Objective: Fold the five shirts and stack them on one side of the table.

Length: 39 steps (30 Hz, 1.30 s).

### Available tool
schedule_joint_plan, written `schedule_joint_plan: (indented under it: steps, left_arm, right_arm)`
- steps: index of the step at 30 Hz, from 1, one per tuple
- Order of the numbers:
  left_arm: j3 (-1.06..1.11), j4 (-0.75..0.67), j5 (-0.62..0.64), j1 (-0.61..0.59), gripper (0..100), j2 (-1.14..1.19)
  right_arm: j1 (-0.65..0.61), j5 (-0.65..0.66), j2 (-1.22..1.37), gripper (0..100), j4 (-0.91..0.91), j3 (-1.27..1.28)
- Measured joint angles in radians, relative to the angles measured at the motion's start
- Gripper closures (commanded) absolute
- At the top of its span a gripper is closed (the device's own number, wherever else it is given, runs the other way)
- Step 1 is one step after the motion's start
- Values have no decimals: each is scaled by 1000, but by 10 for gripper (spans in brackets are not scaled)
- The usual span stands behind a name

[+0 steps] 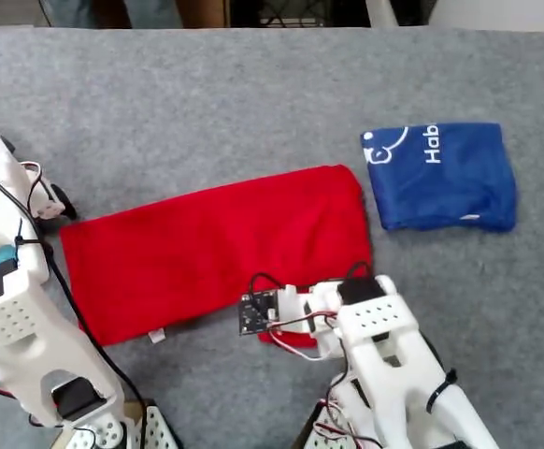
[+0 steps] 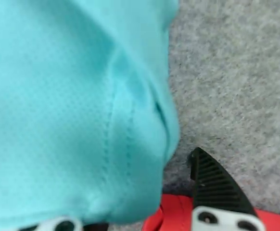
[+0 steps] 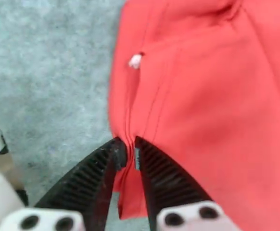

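A red shirt [image 1: 216, 248], folded into a long strip, lies across the middle of the table. My right gripper [image 3: 127, 147] is shut on its near hem [image 3: 130, 120], toward the strip's right end; from above it [image 1: 281, 323] sits at that edge. A blue folded shirt [image 1: 440, 176] rests at the right. My left gripper [image 1: 52, 201] hangs at the red strip's left end. Turquoise cloth [image 2: 72, 106] drapes close over the left wrist camera and hides most of that gripper, with a corner of the red shirt [image 2: 171, 216] below it.
Grey felt [image 1: 207, 103] covers the whole table. The left arm's white body [image 1: 10, 309] stands along the left edge. The right arm's base [image 1: 393, 374] is at the front centre. Bare felt stretches behind the shirts.
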Motion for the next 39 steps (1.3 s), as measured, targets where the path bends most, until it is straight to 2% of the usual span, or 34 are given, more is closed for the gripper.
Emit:
schedule_joint_plan:
  steps: [7,12,17,25,31,37,39]
  left_arm:
    - [0,0,0,0,775,2]
    - [0,0,0,0,775,2]
    - [0,0,0,0,775,2]
    - [0,0,0,0,775,2]
    - [0,0,0,0,775,2]
    - [0,0,0,0,776,2]
    - [0,0,0,0,776,2]
  right_arm:
    - [2,20,20,826,201,-114]
    - [2,55,20,823,270,-164]
    - [-11,61,21,822,267,-163]
    - [-28,25,6,821,55,-6]
    - [-28,25,6,829,40,8]
    - [-26,20,5,979,-11,15]
    - [-26,18,5,983,-29,15]
